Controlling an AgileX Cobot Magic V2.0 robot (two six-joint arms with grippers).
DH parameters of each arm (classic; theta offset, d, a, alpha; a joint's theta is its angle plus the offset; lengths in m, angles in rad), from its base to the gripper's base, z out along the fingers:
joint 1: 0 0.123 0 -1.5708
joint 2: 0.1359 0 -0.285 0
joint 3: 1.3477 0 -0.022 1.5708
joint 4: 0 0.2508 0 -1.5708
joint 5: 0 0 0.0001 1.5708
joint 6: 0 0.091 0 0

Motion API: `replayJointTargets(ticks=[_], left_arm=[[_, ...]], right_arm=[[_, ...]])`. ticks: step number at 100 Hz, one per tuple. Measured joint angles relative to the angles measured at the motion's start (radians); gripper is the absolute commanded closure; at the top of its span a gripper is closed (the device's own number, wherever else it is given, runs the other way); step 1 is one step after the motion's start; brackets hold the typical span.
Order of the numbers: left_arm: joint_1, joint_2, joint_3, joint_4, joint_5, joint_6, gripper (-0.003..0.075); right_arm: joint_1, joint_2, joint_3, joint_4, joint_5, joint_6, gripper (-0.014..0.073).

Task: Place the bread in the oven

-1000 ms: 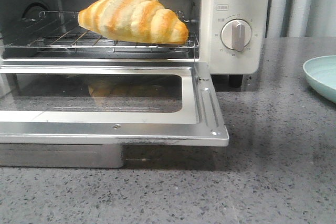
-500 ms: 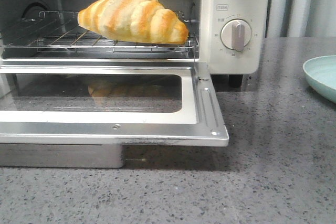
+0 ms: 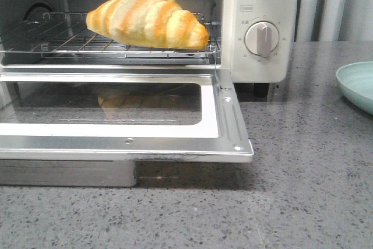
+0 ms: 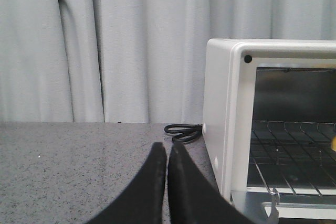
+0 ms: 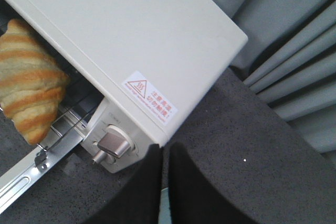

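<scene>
The front view sits low and close to the counter (image 3: 303, 202), facing forward into the open oven (image 3: 262, 56), whose dropped door (image 3: 128, 126) fills the near left. The left wrist view looks level across the counter from the oven's left side toward the far curtain (image 4: 105, 45), taking in the oven's left wall and part of its wire rack (image 4: 294, 150). The right wrist view looks steeply down from above the oven's right end onto its top and dials (image 5: 113, 145). All three views share the oven; the front and right wrist views also share the bread (image 3: 148, 18) and the dials.
</scene>
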Motion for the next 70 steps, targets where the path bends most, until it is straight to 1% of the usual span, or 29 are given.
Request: replayJointTargets(ticks=[59, 70], left_arm=[[0.000, 0.000, 0.000, 0.000, -0.002, 0.000, 0.0741], [0.000, 0.000, 0.000, 0.000, -0.002, 0.000, 0.0741]], right_arm=[[-0.010, -0.025, 0.025, 0.014, 0.001, 0.003, 0.0670], [-0.035, -0.032, 0.064, 0.005, -0.001, 0.038, 0.0670]])
